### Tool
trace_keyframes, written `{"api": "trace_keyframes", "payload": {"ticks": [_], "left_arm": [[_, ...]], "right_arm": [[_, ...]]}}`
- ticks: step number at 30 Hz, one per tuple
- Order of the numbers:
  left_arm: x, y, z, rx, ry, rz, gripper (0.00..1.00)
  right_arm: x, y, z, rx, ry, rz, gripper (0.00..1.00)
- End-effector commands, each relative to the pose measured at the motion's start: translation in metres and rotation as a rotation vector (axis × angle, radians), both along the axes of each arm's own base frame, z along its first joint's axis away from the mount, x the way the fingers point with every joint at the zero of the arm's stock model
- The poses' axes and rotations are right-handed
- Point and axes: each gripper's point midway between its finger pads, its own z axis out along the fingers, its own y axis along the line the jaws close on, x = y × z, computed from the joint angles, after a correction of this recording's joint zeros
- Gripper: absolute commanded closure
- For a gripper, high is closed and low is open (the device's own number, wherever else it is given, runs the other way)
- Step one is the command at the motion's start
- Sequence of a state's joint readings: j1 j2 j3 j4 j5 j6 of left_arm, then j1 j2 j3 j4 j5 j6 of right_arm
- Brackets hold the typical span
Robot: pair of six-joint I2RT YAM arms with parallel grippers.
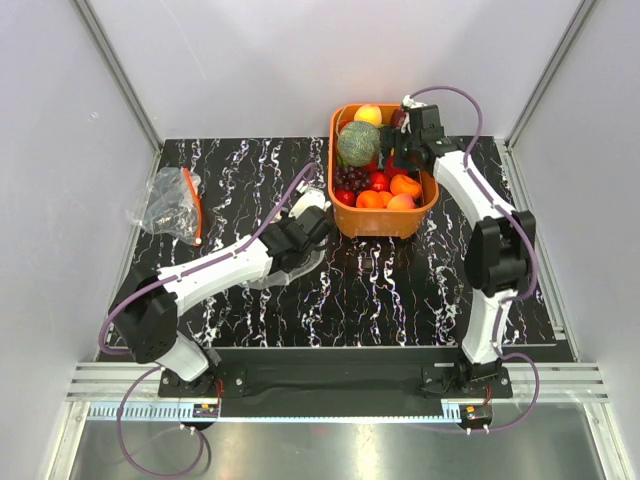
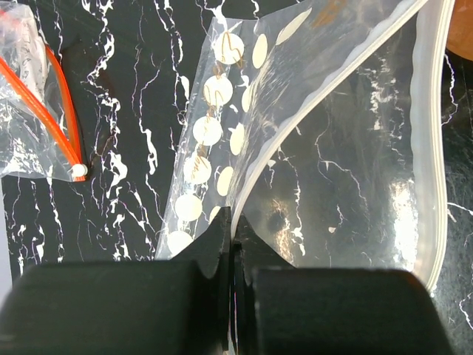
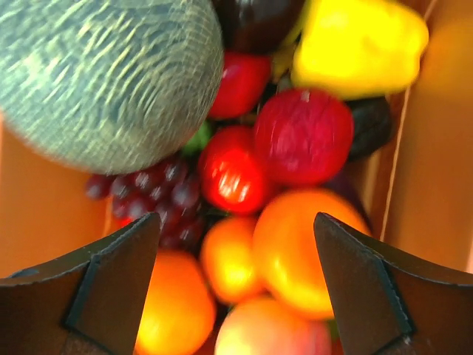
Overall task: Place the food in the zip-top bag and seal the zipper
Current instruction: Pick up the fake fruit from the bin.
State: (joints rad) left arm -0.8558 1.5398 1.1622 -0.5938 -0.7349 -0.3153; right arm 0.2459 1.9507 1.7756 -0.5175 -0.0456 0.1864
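Pale grey panels close in the space on three sides: the left wall (image 1: 60,120), the far wall (image 1: 330,50) and the right wall (image 1: 600,150). All three are plain and matt. A slim aluminium post (image 1: 118,72) runs up the far left corner, and a second post (image 1: 545,72) runs up the far right one. The table (image 1: 390,290) has a black top veined with white, like marble. Along its near edge lies a ribbed aluminium rail (image 1: 330,378). Just nearer is a bright pale strip (image 1: 330,410), perhaps a light or a scale; from here I cannot tell. Nearest of all is a brushed metal sheet (image 1: 350,450) with a dull sheen. The light is soft and even.
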Motion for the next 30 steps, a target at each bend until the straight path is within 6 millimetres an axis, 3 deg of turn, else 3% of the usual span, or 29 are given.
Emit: {"api": "trace_keyframes", "payload": {"ticks": [1, 3, 4, 6, 7, 11, 13, 15, 17, 19, 20, 21, 23, 24, 26, 27, 29, 30], "left_arm": [[0.006, -0.004, 0.018, -0.050, -0.060, -0.007, 1.00], [0.007, -0.005, 0.015, -0.054, -0.065, -0.012, 1.00], [0.008, -0.005, 0.015, -0.053, -0.066, -0.015, 1.00], [0.008, -0.005, 0.013, -0.048, -0.068, -0.013, 1.00], [0.009, -0.005, 0.012, -0.047, -0.068, -0.014, 1.00], [0.009, -0.005, 0.013, -0.050, -0.074, -0.017, 1.00], [0.008, -0.005, 0.012, -0.047, -0.076, -0.019, 1.00], [0.008, -0.003, 0.012, -0.044, -0.078, -0.016, 1.00], [0.007, -0.002, 0.012, -0.047, -0.080, -0.016, 1.00], [0.008, -0.003, 0.012, -0.048, -0.080, -0.020, 1.00], [0.008, -0.004, 0.012, -0.050, -0.078, -0.021, 1.00], [0.008, -0.004, 0.013, -0.051, -0.078, -0.020, 1.00], [0.008, -0.005, 0.013, -0.052, -0.074, -0.024, 1.00], [0.008, -0.005, 0.014, -0.052, -0.072, -0.024, 1.00], [0.008, -0.006, 0.015, -0.051, -0.065, -0.020, 1.00], [0.008, -0.007, 0.015, -0.053, -0.062, -0.023, 1.00], [0.007, -0.008, 0.013, -0.058, -0.049, -0.025, 1.00], [0.007, -0.010, 0.014, -0.063, -0.047, -0.028, 1.00]], "right_arm": [[0.025, -0.014, -0.010, -0.104, -0.018, -0.003, 0.09], [0.038, -0.017, -0.014, -0.111, -0.012, -0.007, 0.09], [0.043, -0.017, -0.037, -0.129, 0.028, -0.006, 0.09], [0.051, -0.020, -0.042, -0.149, 0.039, -0.019, 0.09], [0.052, -0.021, -0.058, -0.161, 0.069, -0.021, 0.10], [0.059, -0.028, -0.067, -0.199, 0.069, -0.043, 0.11], [0.061, -0.032, -0.067, -0.220, 0.062, -0.051, 0.19], [0.062, -0.034, -0.065, -0.234, 0.055, -0.057, 0.37], [0.058, -0.034, -0.059, -0.217, 0.043, -0.066, 0.46], [0.058, -0.026, -0.018, -0.160, -0.072, -0.049, 0.51], [0.048, -0.022, -0.022, -0.139, -0.062, -0.022, 0.52], [0.044, -0.021, 0.006, -0.116, -0.121, -0.019, 0.52], [0.032, -0.019, 0.017, -0.103, -0.128, -0.005, 0.53], [0.025, -0.021, 0.040, -0.084, -0.164, -0.013, 0.53], [0.010, -0.021, 0.049, -0.069, -0.164, -0.003, 0.53], [0.000, -0.023, 0.072, -0.054, -0.203, -0.009, 0.53], [-0.020, -0.014, 0.074, -0.013, -0.193, 0.047, 0.53], [-0.034, -0.010, 0.096, 0.003, -0.238, 0.072, 0.52]]}}
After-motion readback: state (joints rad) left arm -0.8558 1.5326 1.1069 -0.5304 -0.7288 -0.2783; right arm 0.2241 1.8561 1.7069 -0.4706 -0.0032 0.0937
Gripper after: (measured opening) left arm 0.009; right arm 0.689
